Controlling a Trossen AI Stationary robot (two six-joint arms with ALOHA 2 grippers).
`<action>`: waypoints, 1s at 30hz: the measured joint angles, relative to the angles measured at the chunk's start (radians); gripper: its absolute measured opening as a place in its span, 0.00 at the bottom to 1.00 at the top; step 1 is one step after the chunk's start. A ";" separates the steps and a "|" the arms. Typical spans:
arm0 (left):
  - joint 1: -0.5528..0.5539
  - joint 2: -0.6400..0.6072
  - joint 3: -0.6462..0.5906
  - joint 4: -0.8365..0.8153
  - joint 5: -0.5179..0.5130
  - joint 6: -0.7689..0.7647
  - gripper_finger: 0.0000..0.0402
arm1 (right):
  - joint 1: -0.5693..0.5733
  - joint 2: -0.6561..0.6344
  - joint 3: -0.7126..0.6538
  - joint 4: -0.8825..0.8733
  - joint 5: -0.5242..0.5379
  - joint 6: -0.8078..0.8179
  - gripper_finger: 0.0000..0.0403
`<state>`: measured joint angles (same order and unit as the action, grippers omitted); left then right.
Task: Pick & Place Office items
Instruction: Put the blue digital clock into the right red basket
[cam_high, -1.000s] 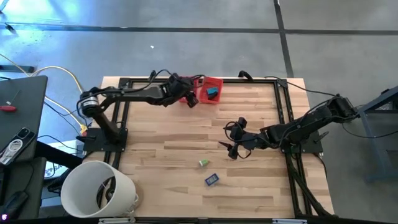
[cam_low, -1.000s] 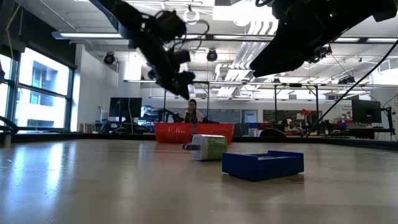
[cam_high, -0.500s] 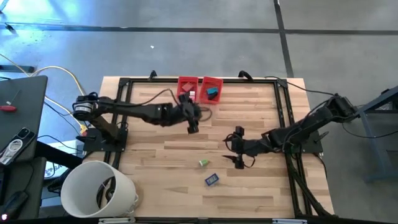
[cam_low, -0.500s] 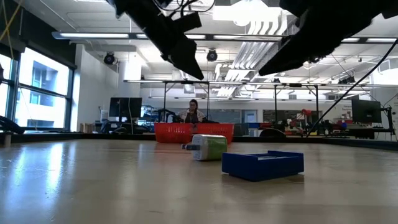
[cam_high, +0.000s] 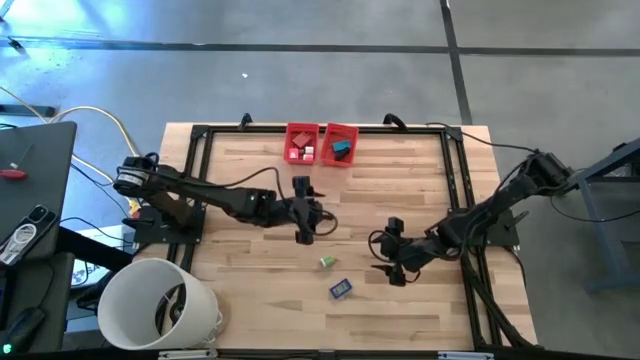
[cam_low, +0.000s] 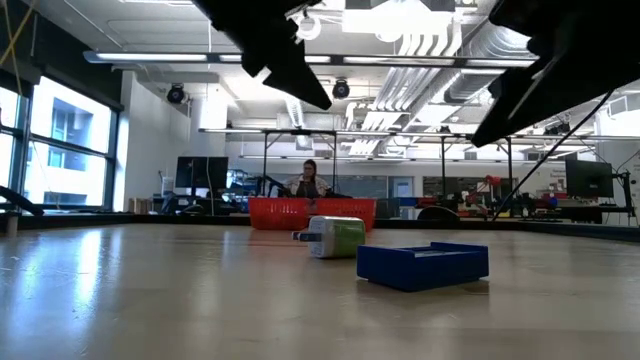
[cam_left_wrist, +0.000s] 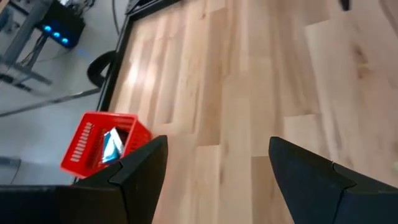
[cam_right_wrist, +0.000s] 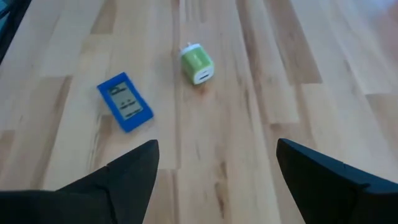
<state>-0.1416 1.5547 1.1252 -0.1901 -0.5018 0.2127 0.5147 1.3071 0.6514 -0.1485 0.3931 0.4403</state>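
Note:
Two office items lie loose on the wood near the table's middle: a green-and-white piece and a flat dark blue piece. More small pieces sit in the two red bins at the far edge. My left gripper hovers open over the table's middle, between the bins and the green piece. My right gripper is open, just right of the two loose pieces, which lie ahead of its fingers.
A big white bucket stands at the near left corner. A black frame runs along the table's sides. One red bin with a teal piece inside shows in the left wrist view. A person sits in the room beyond the table.
My left gripper has left the red bins and travelled toward the near edge, to the table's middle. My right gripper has drifted toward the near edge and slightly right, staying beside the two loose pieces. The green and blue pieces have kept still.

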 joint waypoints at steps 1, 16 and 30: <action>-0.007 0.000 0.000 -0.004 0.000 0.000 0.68 | 0.009 0.000 0.000 -0.005 0.000 0.007 0.78; -0.053 -0.090 0.000 -0.176 0.041 -0.055 0.68 | 0.137 -0.057 0.000 -0.188 0.055 0.160 0.78; 0.027 -0.172 0.000 -0.396 0.415 -0.105 0.67 | 0.243 -0.077 -0.067 -0.261 0.227 0.378 0.78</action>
<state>-0.1150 1.3827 1.1252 -0.5864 -0.0872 0.1073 0.7580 1.2301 0.5843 -0.4091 0.6205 0.8186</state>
